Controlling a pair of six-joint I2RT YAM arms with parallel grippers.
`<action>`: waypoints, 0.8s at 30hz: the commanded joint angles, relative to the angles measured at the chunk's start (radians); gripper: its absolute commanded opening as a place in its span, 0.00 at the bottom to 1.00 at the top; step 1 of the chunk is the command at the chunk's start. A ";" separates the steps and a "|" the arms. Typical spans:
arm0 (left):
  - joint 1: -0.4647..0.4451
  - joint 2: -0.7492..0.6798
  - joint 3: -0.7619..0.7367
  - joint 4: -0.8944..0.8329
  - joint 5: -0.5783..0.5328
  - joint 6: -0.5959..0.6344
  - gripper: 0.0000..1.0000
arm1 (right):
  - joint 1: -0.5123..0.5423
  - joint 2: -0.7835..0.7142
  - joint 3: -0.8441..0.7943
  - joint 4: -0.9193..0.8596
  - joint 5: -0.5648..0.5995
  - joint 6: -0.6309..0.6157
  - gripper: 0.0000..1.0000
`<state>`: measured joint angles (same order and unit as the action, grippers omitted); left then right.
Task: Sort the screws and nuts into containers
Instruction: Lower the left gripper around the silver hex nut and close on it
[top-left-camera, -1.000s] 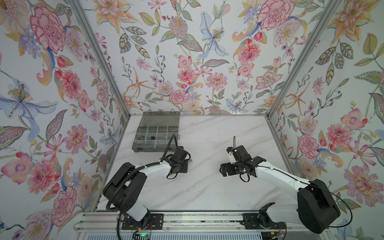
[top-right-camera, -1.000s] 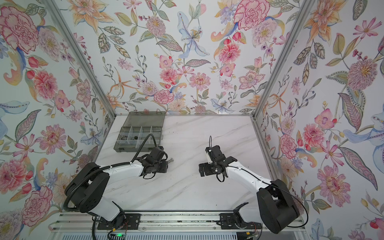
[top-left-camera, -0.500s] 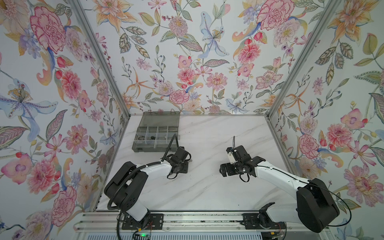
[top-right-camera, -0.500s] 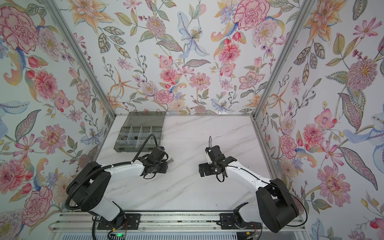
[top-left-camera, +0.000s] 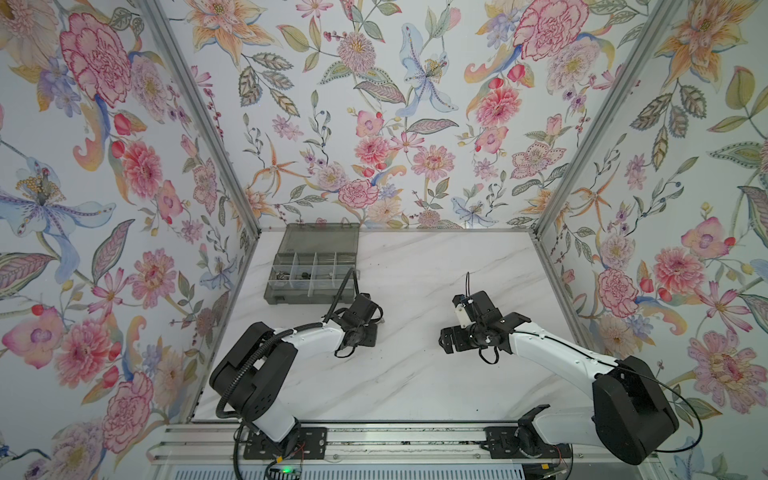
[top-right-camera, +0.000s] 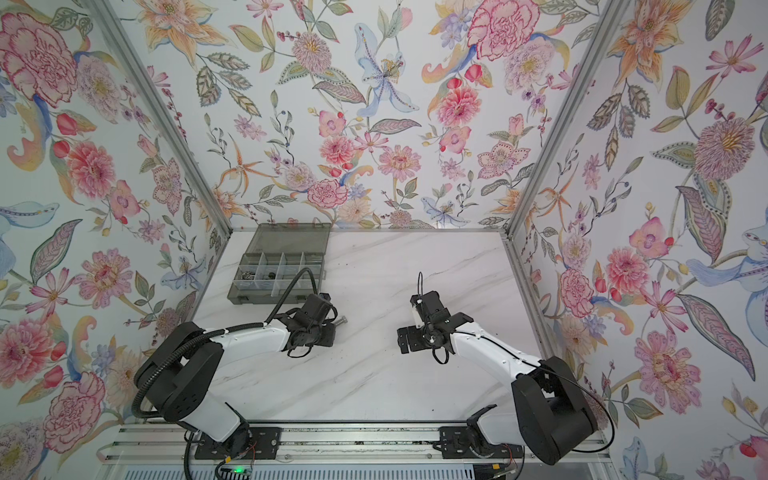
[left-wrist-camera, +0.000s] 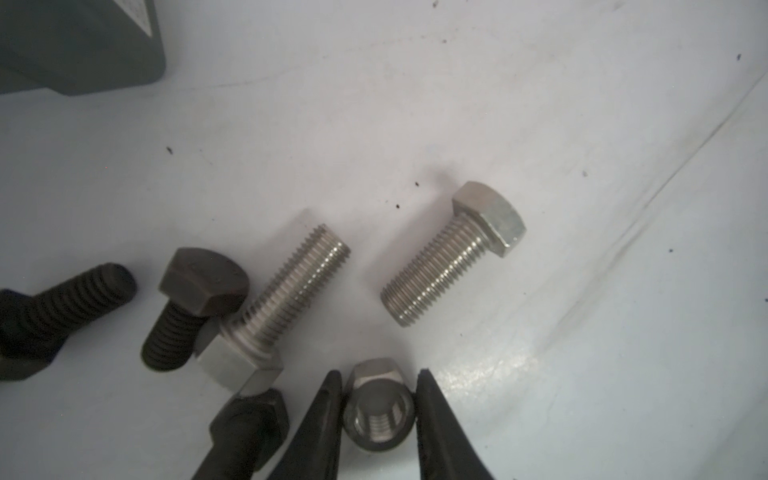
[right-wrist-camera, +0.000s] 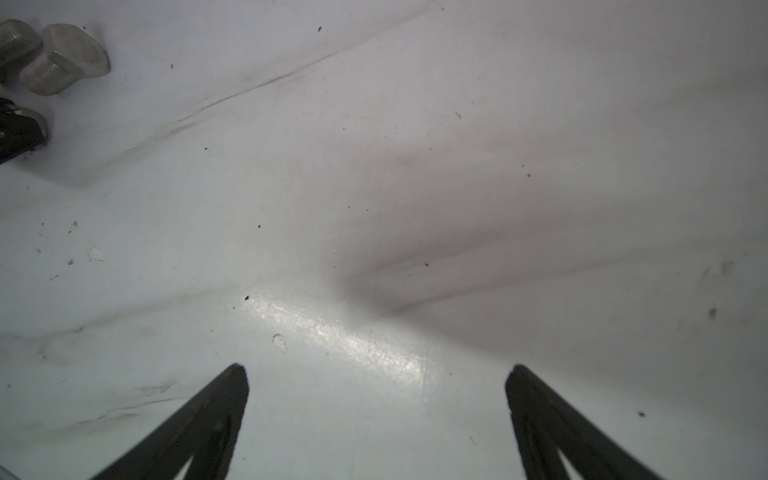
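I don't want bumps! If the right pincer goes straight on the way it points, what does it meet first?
Probably just bare table: its wrist view shows nothing ahead of the open right pincer. The silver screws sit off to one side.

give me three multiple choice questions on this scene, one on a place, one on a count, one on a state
1. Where is the silver hex piece? A in the box B between the left gripper's fingers C on the box lid
2. How many black bolts show in the left wrist view? A none B three C seven
3. The right gripper is A open and empty B shut on a bolt C holding a lid
Answers: 1 B, the fingers press both its sides; 2 B, three dark ones are visible; 3 A, its fingers stand wide apart over bare table.
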<state>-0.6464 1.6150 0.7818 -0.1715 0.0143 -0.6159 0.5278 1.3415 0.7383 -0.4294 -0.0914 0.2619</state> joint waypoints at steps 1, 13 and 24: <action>-0.015 0.017 0.010 -0.024 -0.005 0.015 0.29 | 0.003 0.012 0.016 0.001 -0.005 0.002 0.99; -0.015 0.015 0.025 -0.013 0.000 0.018 0.00 | 0.003 0.004 0.010 0.001 -0.002 0.003 0.99; 0.082 -0.140 0.165 -0.144 0.000 0.125 0.00 | 0.004 -0.004 0.007 0.000 -0.001 0.003 0.99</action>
<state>-0.6144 1.5246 0.9043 -0.2745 0.0113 -0.5442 0.5278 1.3415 0.7383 -0.4294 -0.0910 0.2619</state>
